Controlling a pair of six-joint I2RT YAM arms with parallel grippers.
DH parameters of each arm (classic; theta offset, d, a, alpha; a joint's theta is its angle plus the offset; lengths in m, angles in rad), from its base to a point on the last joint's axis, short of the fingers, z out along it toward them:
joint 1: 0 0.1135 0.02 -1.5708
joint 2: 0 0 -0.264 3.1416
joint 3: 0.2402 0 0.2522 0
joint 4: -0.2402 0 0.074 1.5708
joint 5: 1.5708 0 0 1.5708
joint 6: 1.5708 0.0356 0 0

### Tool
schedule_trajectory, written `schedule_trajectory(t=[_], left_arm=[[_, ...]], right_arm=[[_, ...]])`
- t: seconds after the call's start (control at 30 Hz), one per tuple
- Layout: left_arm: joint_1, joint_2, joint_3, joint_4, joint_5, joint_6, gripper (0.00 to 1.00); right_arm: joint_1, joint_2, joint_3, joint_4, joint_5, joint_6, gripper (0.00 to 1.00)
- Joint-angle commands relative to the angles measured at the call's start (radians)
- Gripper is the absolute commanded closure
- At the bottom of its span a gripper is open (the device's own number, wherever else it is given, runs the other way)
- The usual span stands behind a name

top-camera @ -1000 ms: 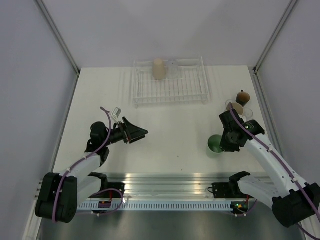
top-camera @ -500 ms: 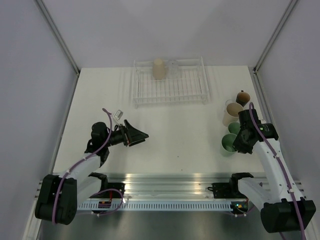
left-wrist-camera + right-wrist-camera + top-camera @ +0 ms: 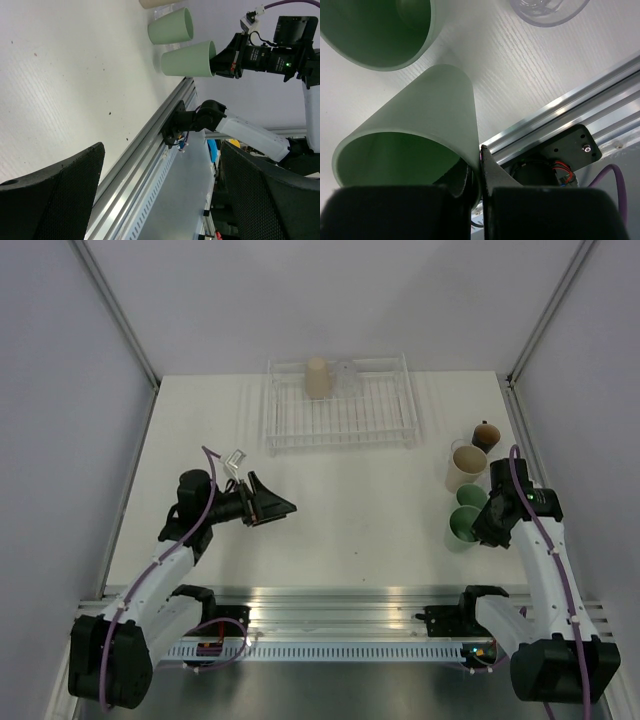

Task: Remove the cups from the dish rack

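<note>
The white wire dish rack (image 3: 385,430) stands at the back middle with a beige cup (image 3: 318,377) and a clear cup (image 3: 346,378) in its far row. My right gripper (image 3: 478,527) is shut on the wall of a mint green cup (image 3: 461,528), one finger inside and one outside (image 3: 480,180). The cup (image 3: 420,125) is upright, at or just above the table. A second mint cup (image 3: 468,497) and a beige cup (image 3: 467,465) stand just behind it. My left gripper (image 3: 280,508) is open and empty over the left-middle table.
A small dark brown cup (image 3: 487,434) stands behind the beige cup at the right. A clear vessel (image 3: 547,10) shows on the table beside the mint cups. The aluminium rail (image 3: 330,605) runs along the near edge. Grey walls enclose both sides.
My right gripper has carried the mint green cup rightwards and set it in line beside the other mint cup. My left arm has shifted slightly, still open.
</note>
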Motion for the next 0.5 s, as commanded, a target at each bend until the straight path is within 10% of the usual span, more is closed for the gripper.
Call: schedule_trajectory(t=[0.0, 0.47], left_arm=[[-0.001, -0.037, 0.075, -0.133, -0.004, 0.107, 0.0], [-0.001, -0.057, 0.051, -0.137, 0.015, 0.1, 0.0]], right_arm=[[-0.017, -0.026, 0.007, 0.012, 0.011, -0.001, 0.99], [-0.039, -0.008, -0.016, 0.038, 0.048, 0.023, 0.99]])
